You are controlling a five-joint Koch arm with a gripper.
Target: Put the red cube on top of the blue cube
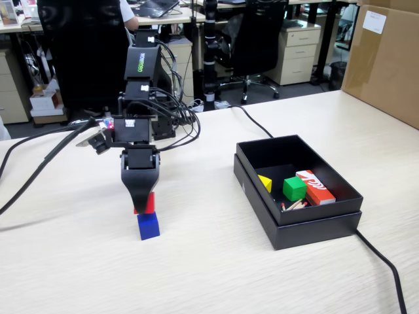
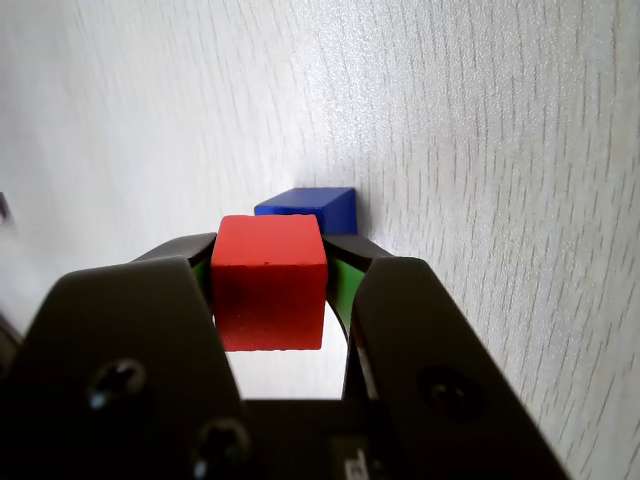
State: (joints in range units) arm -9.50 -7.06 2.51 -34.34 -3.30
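The red cube [image 2: 270,280] is clamped between the two black jaws of my gripper [image 2: 272,262], green pads pressing on both its sides. In the fixed view the red cube [image 1: 150,204] peeks out below the gripper [image 1: 145,204], directly above the blue cube [image 1: 148,226], which stands on the pale wooden table. I cannot tell whether the two cubes touch. In the wrist view the blue cube [image 2: 312,208] shows just beyond the red one, partly hidden by it.
A black open box [image 1: 308,226] stands to the right in the fixed view, holding a green cube [image 1: 294,188], a yellow piece [image 1: 264,182] and a red-orange-and-white box [image 1: 315,186]. A black cable [image 1: 386,261] trails from it. A cardboard box [image 1: 386,59] stands far right.
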